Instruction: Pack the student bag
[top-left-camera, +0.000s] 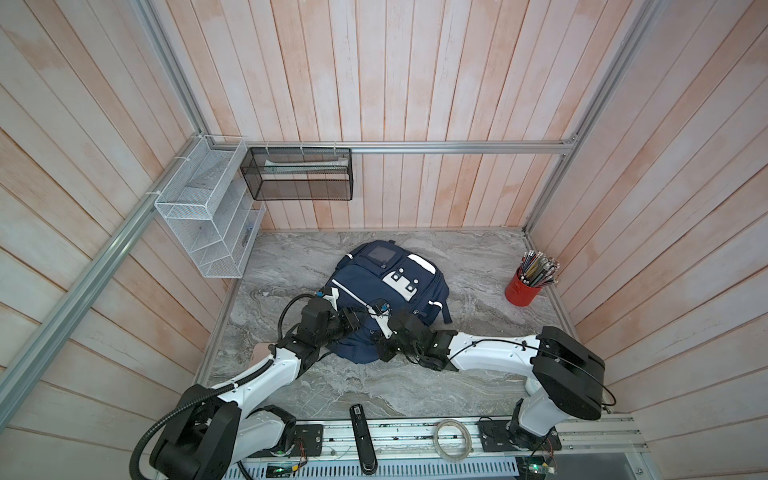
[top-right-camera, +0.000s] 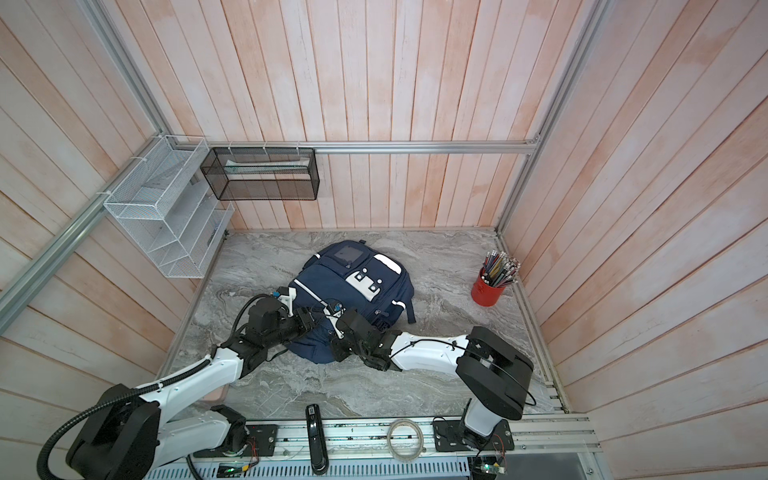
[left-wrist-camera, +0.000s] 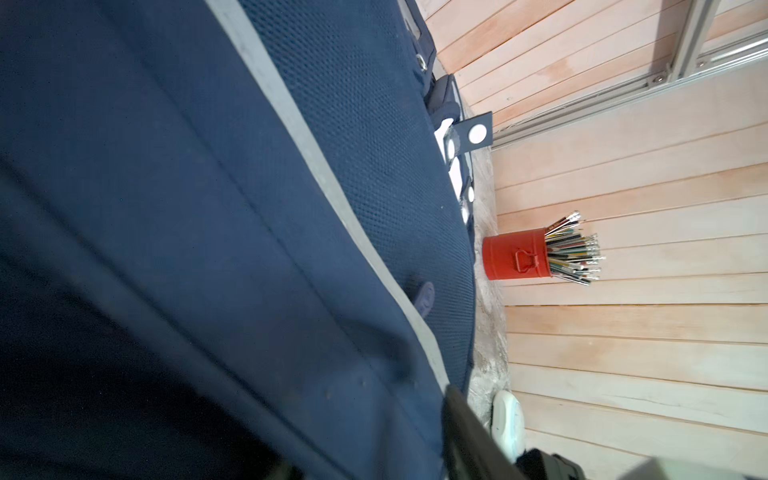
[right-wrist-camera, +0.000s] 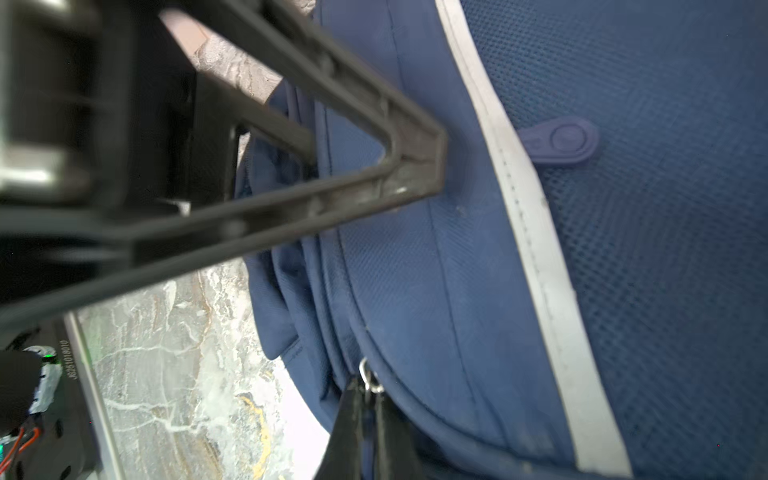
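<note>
Where the metal rail (top-left-camera: 399, 434) ran along the nearest edge, a long black device (top-left-camera: 361, 440) and a roll of clear tape (top-left-camera: 453, 438) lay on it, well apart. Past the rail, the left arm (top-left-camera: 270, 365) and the right arm (top-left-camera: 490, 349) stretched inward over the grey marbled table (top-left-camera: 478, 266) and met at the near end of the student bag (top-left-camera: 374, 286).

In the right wrist view, the right arm's jaws were pressed together on a small metal zip pull (right-wrist-camera: 368, 380) at the bag's near edge. The left arm's jaws lay just beside them. One dark fingertip (right-wrist-camera: 419, 166) was pushed against the blue fabric next to a pale stripe (right-wrist-camera: 536, 232). These jaws were partly open.

The bag lay flat in the middle of the table, front side up. Both top views showed its white patch with black studs (top-right-camera: 368, 282) on the far half.

Farther back on the right, a red cup (top-left-camera: 521, 291) full of pencils (top-left-camera: 538, 268) stood near the side wall, well apart from the bag. At the far left corner, a white wire basket (top-left-camera: 203, 216) and a black mesh basket (top-left-camera: 299, 174) hung from the frame above the table.
</note>
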